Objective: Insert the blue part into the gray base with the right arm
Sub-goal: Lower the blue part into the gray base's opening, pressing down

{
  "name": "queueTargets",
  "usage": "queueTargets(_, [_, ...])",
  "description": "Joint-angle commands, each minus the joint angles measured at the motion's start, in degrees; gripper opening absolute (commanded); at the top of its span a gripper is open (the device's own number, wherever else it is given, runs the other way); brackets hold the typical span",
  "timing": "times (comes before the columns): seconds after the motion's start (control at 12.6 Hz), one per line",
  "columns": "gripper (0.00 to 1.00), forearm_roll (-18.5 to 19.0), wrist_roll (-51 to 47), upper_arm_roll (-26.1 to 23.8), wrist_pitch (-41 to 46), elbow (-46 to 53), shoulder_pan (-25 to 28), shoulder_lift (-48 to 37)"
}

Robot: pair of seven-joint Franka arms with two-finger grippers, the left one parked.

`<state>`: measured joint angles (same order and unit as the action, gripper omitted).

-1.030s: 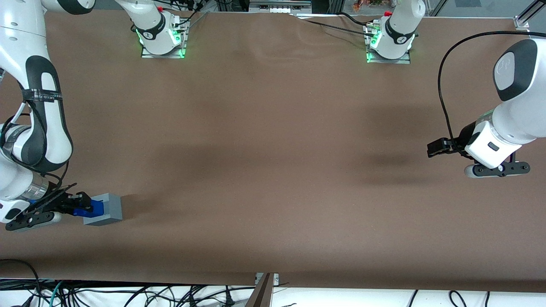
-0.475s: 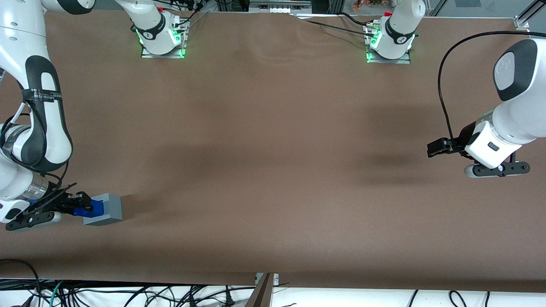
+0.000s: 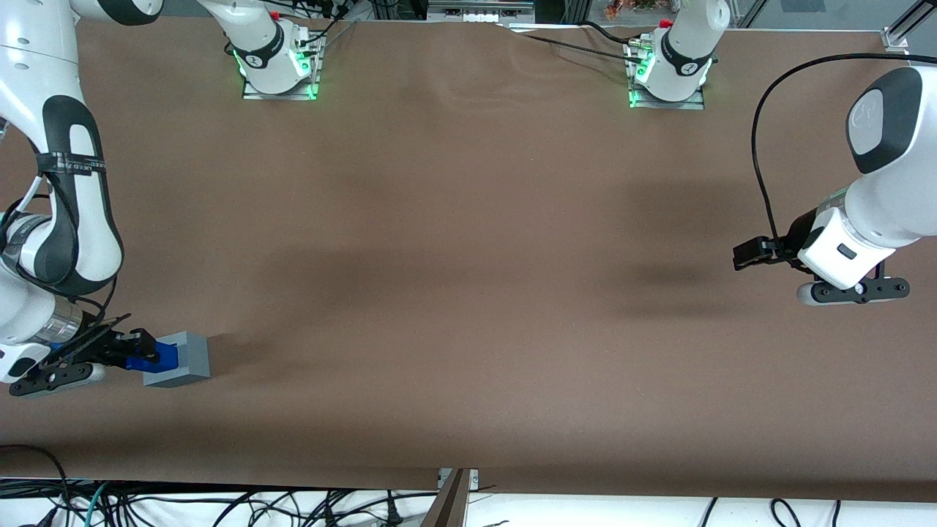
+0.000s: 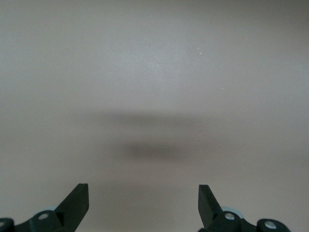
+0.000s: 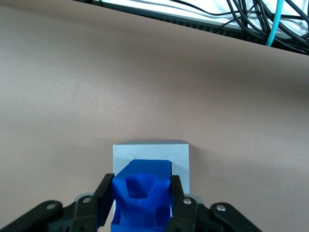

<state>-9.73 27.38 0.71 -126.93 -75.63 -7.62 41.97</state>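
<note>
In the front view the right arm [image 3: 69, 190] reached low near the desk [image 3: 468, 293] at its own end, its tool [image 3: 135, 353] clamped on the blue part [image 3: 157, 356], which met the gray base [image 3: 183, 359] at the face turned toward the tool. To finish well, the tool should probably drive the part straight along the recess axis, square to the base, with the base not sliding on the desk. The parked arm's wrist view showed only bare desk and a faint shadow. In the right wrist view the tool [image 5: 140, 205] gripped the blue part [image 5: 142, 195] on both flanks, its nose apparently entering the recess of the gray base [image 5: 150, 159]. Against the earlier frames, nothing had visibly shifted; part, base and tool sat much as before.
</note>
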Motion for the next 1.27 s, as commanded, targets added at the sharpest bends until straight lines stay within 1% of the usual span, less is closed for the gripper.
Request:
queueTargets(0.0, [0.35, 0.7, 0.9, -0.2, 3.0, 2.2, -0.7, 1.3])
queueTargets(0.63, [0.35, 1.1, 1.0, -0.1, 5.6, 4.1, -0.6, 1.2])
queueTargets(0.79, [0.35, 2.3, 1.0, -0.1, 7.0, 6.0, -0.6, 1.2])
queueTargets(1.19, [0.35, 2.2, 1.1, -0.3, 6.5, 6.9, -0.7, 1.8])
